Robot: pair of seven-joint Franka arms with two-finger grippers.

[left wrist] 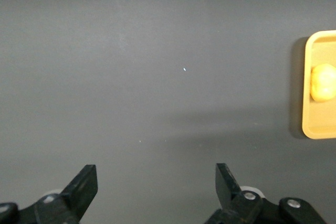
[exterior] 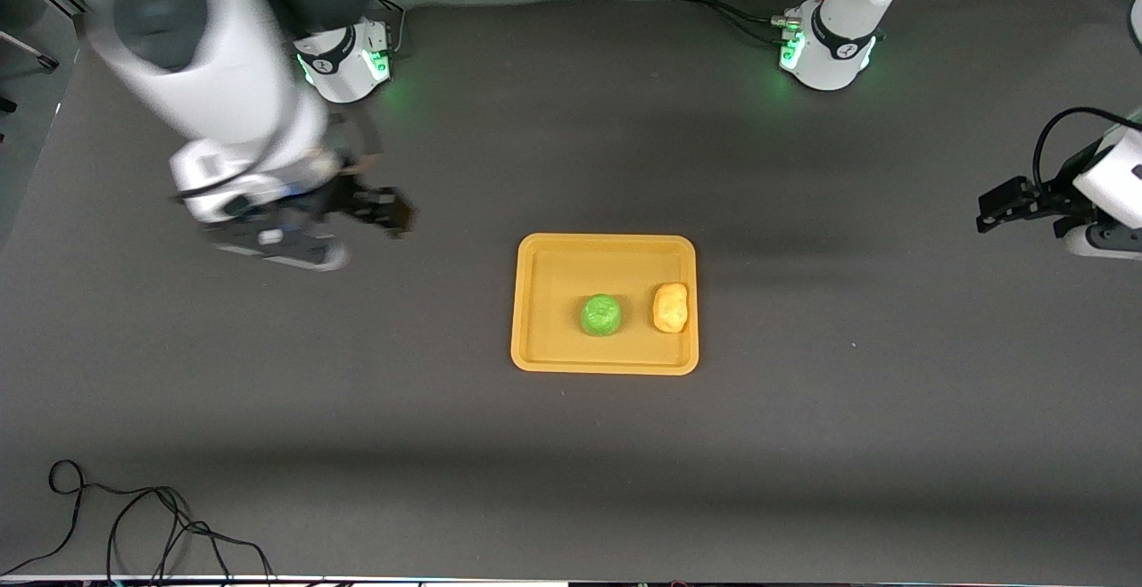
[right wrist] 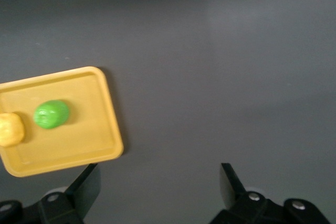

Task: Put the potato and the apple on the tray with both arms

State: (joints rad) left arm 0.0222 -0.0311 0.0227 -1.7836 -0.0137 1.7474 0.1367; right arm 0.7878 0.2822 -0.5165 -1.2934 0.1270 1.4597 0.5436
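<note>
The yellow-orange tray point(exterior: 553, 275) lies mid-table. The green apple point(exterior: 602, 315) sits on it, with the pale yellow-tan potato point(exterior: 670, 307) beside it toward the left arm's end. My right gripper point(exterior: 393, 210) is open and empty over bare table, off the tray's corner toward the right arm's end. Its wrist view shows the gripper point(right wrist: 160, 182), tray point(right wrist: 89, 140), apple point(right wrist: 51, 114) and potato point(right wrist: 9, 129). My left gripper point(exterior: 992, 210) is open and empty over bare table near the left arm's end. Its wrist view shows the gripper point(left wrist: 156, 182), the tray's edge point(left wrist: 315, 124) and the potato point(left wrist: 323, 82).
The table is a dark grey mat. A loose black cable point(exterior: 134, 516) lies at the near edge toward the right arm's end. The two green-lit bases point(exterior: 348, 56) point(exterior: 825, 52) stand along the edge farthest from the front camera.
</note>
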